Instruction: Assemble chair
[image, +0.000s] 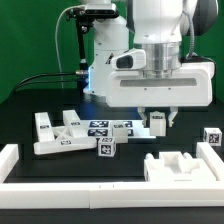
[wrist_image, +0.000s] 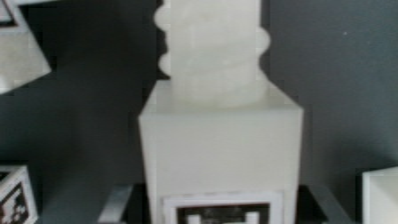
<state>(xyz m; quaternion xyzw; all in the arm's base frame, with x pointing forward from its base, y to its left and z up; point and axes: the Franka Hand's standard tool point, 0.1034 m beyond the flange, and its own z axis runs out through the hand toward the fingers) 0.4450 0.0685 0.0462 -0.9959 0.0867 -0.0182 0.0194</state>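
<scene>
The gripper (image: 158, 117) clamps a white chair leg (wrist_image: 217, 140) by its flat square sides, low over the black table (image: 130, 150), beside the marker board (image: 100, 126). Judged rigid, light, smooth plastic, possibly slippery; hold the block, never the threaded peg (wrist_image: 214, 50)

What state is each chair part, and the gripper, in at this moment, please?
White square plastic post with a threaded end: clamped in the gripper.
Gripper: shut on the post.
Notched white plastic panel: lying flat, unattached.
Small white tagged cube: loose, untouched.
Second small white tagged cube: loose, at the exterior view's right.
Blocky white pieces on the exterior view's left: lying together; joined or not, unclear.
</scene>
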